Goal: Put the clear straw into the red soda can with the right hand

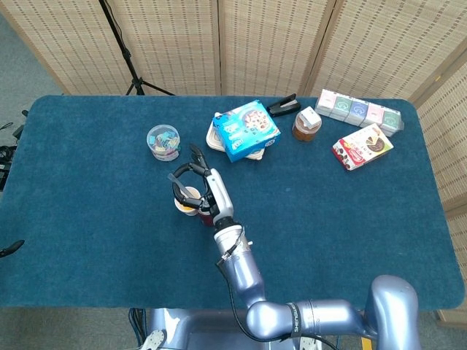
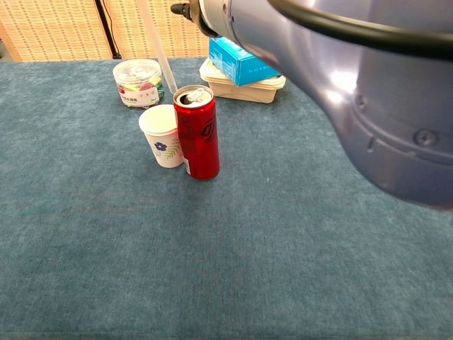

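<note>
The red soda can (image 2: 198,134) stands upright on the blue cloth, its open top facing up, touching a white paper cup (image 2: 163,136) on its left. The clear straw (image 2: 161,57) slants down from the top of the chest view, and its lower end hangs just left of the can's rim. My right hand (image 1: 195,188) hovers over the can and cup, holding the straw from above. In the head view the hand hides most of the can (image 1: 207,216) and part of the cup (image 1: 188,205). Only a dark fingertip (image 2: 180,8) and the grey arm show in the chest view.
A clear tub of coloured clips (image 2: 138,83) stands behind the cup. A blue snack box on a white tray (image 1: 246,130) sits further back. A stapler (image 1: 283,106), a brown jar (image 1: 306,125), a row of small cartons (image 1: 359,111) and a red box (image 1: 363,146) lie at the far right.
</note>
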`<state>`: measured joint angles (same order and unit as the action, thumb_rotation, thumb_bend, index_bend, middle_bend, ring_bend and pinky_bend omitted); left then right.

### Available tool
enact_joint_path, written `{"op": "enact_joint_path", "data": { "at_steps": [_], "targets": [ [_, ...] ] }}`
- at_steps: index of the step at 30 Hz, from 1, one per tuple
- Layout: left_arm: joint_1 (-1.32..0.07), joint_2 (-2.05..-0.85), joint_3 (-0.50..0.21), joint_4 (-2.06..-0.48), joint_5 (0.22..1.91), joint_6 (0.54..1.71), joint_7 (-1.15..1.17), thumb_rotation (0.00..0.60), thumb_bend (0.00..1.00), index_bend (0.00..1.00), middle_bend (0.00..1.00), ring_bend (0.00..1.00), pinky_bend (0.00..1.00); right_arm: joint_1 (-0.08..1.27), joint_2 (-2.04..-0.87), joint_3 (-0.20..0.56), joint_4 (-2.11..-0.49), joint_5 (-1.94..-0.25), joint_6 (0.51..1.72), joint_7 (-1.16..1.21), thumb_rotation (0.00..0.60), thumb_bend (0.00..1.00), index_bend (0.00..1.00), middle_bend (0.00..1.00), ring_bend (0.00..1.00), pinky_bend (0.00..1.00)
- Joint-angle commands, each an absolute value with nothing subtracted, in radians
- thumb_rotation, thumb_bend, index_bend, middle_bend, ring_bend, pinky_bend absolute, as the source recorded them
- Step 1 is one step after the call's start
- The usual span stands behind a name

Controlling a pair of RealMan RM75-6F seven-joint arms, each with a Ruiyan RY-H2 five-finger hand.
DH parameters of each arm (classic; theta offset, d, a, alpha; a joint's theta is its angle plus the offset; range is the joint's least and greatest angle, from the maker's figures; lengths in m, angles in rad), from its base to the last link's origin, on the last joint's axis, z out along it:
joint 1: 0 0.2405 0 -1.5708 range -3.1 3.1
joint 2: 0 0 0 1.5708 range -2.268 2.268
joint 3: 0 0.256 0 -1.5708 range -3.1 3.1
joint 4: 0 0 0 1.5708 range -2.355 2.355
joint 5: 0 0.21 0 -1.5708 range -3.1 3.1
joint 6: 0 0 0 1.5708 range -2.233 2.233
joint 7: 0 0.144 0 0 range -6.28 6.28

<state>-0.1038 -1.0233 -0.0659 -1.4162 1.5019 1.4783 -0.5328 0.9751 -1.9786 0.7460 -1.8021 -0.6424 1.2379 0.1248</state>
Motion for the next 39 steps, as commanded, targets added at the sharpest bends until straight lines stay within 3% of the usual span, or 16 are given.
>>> {"op": "enact_joint_path", "data": {
  "at_steps": [1, 39],
  "targets": [
    [-0.103, -1.023, -0.067, -1.416, 1.499, 1.478, -0.535, 0.600, 0.00, 0.00, 0.00, 0.00, 0.00, 0.971, -1.971, 0.746, -1.807, -0.644, 1.237, 0.119, 0.600, 0.69, 0.59, 0.00, 0.00, 0.00],
    [-0.103, -1.022, -0.068, -1.416, 1.499, 1.478, -0.539, 0.600, 0.00, 0.00, 0.00, 0.00, 0.00, 0.930, -1.953, 0.727, -1.816, -0.645, 1.223, 0.142, 0.600, 0.69, 0.59, 0.00, 0.00, 0.00]
  ]
}}
